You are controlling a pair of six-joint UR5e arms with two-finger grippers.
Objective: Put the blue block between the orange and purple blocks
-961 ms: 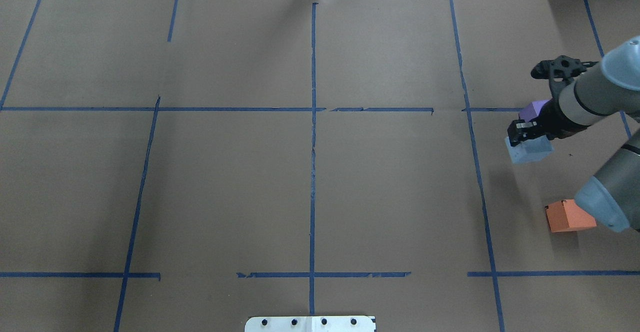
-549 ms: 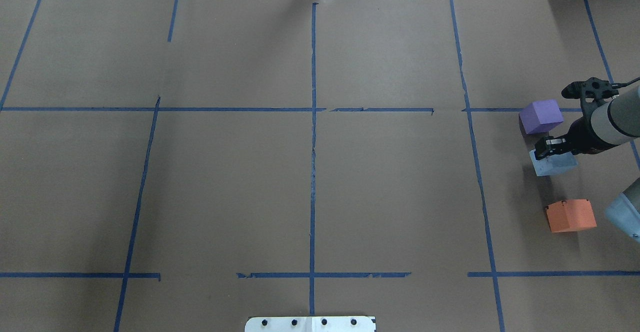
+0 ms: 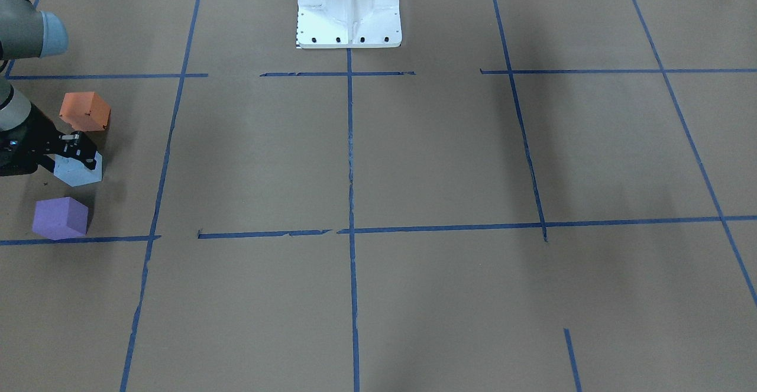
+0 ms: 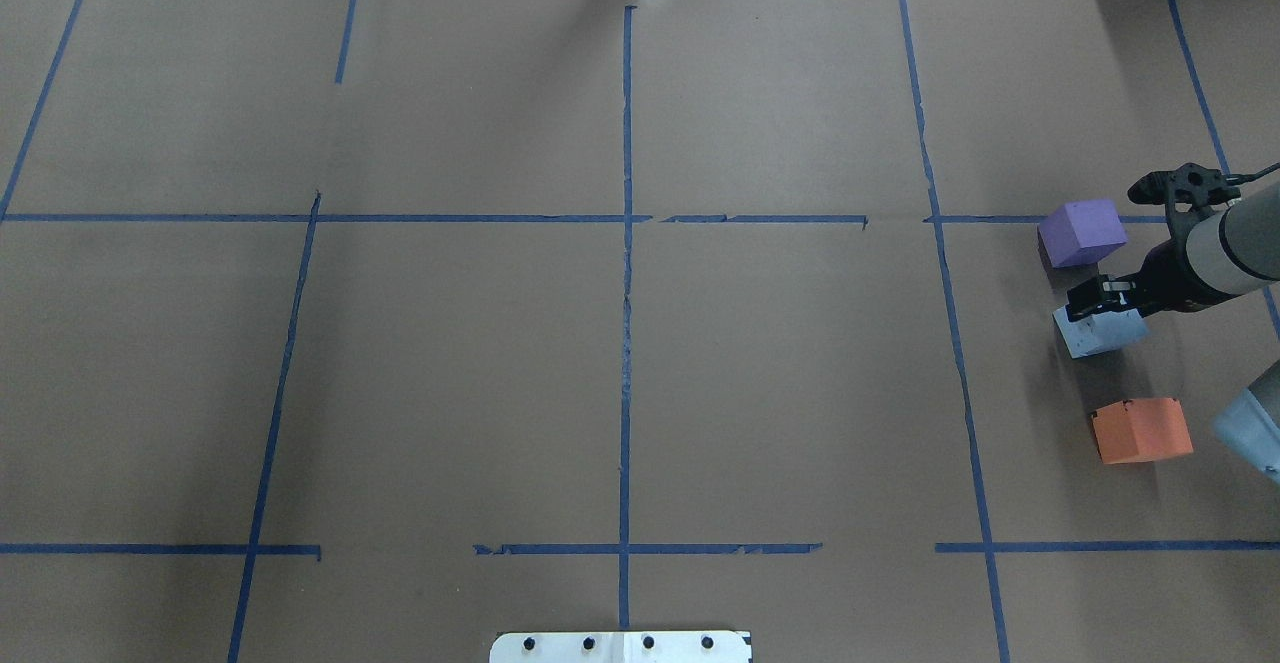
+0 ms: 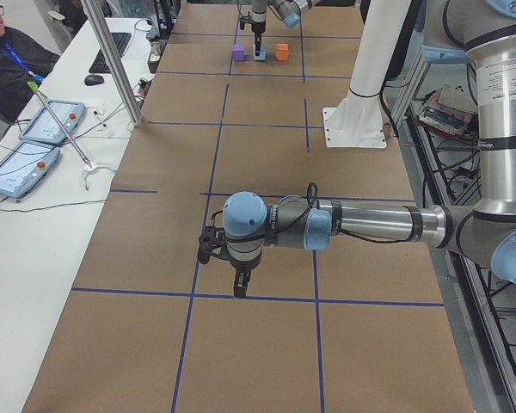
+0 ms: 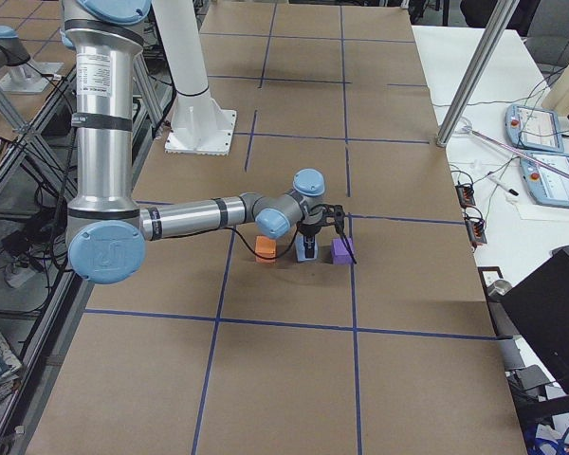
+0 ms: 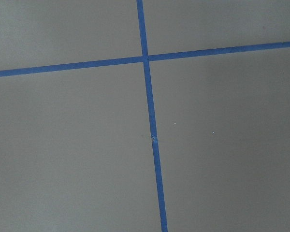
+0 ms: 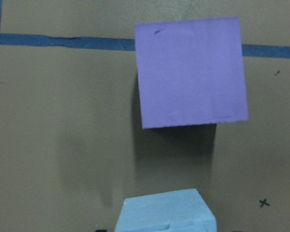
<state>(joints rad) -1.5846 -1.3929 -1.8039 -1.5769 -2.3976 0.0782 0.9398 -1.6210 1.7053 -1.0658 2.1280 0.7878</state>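
The light blue block sits at the table's right end, between the purple block and the orange block, apart from both. My right gripper is opening around the blue block from above, low at the table. In the front-facing view the gripper is at the blue block between the orange block and the purple block. The right wrist view shows the purple block ahead and the blue block at the bottom edge. My left gripper hangs over a tape crossing; I cannot tell its state.
The table is covered in brown paper with a grid of blue tape lines. The robot's white base plate is at the near edge. Cables and small items lie beyond the far edge.
My right gripper carried the blue block away from the purple block, rightward and nearer, into the gap between purple and orange, then settled lower. The purple block is now uncovered.
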